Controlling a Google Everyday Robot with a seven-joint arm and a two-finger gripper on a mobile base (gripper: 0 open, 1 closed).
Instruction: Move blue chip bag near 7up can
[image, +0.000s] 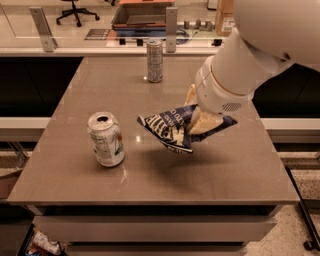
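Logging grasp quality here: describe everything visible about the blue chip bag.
The blue chip bag is crumpled dark blue foil with white lettering. The gripper, right of table centre, is opening around its right half, releasing it tilted, apparently above the table, with a shadow beneath. It hangs right of the 7up can, apart from it.

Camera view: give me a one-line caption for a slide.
The tool, above the table, releases the blue chip bag just off the surface, apart from the upright 7up can.
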